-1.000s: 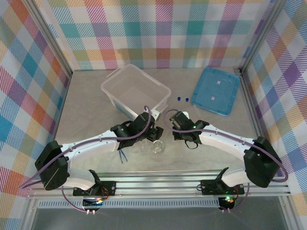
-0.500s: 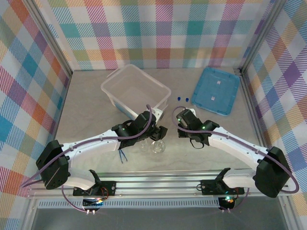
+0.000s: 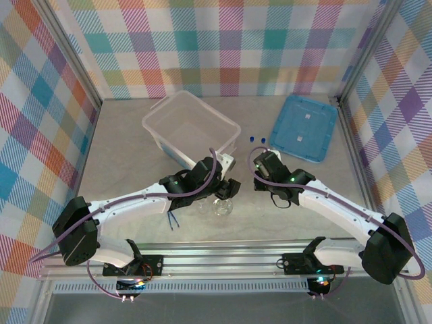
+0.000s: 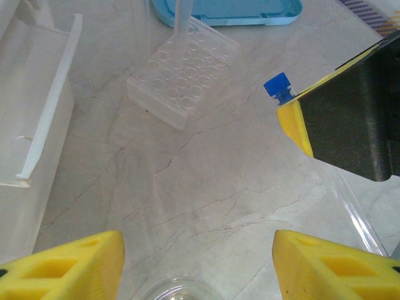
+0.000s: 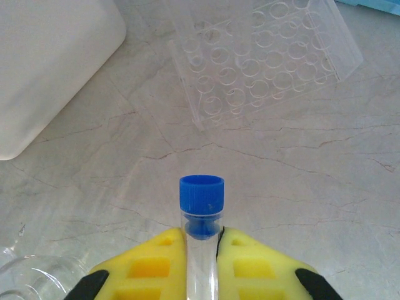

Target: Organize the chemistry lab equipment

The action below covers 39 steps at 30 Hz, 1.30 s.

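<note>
With right claw (image 5: 201, 242), pinched a blue-capped tube (image 5: 201, 199) cap-up; left claw (image 4: 197, 259) spread wide, gripping nothing.
Beyond the tube, found clear holed tray (image 5: 262, 56) at 1 o'clock and plastic box (image 5: 50, 62) at 10 o'clock; from above, found glass flask (image 3: 221, 206) at 6 o'clock of left claw, tweezers (image 3: 174, 221) at 8 o'clock.
</note>
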### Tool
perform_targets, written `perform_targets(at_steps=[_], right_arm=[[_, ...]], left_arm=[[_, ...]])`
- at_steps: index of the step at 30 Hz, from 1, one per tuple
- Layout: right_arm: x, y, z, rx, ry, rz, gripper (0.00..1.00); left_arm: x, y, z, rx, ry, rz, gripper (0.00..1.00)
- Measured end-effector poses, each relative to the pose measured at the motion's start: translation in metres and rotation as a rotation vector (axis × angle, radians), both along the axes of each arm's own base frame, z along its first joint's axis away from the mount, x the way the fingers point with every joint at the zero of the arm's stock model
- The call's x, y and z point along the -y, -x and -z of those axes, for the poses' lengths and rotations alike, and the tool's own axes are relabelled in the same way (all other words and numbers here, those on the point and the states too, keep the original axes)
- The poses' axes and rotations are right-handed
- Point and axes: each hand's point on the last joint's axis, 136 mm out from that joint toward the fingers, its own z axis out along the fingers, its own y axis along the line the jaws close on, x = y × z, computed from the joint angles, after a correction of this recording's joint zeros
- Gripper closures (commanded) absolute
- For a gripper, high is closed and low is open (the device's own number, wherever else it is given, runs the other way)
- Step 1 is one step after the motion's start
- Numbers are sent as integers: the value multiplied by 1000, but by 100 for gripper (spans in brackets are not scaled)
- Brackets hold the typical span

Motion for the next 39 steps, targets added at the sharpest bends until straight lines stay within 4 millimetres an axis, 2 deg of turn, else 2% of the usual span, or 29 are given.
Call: perform_targets(at_steps=[13, 22, 31, 39], right_arm=[[4, -5, -9, 20, -18, 21, 86], [6, -12, -22, 53, -46, 50, 86], [13, -18, -47, 133, -102, 112, 85], [12, -23, -63, 173, -148, 149, 85]], left_arm=[[12, 5, 2, -22, 27, 36, 36], [25, 9, -9, -45, 106, 61, 36], [44, 14, -20, -103, 230, 88, 36], [67, 19, -20, -189, 349, 121, 36]])
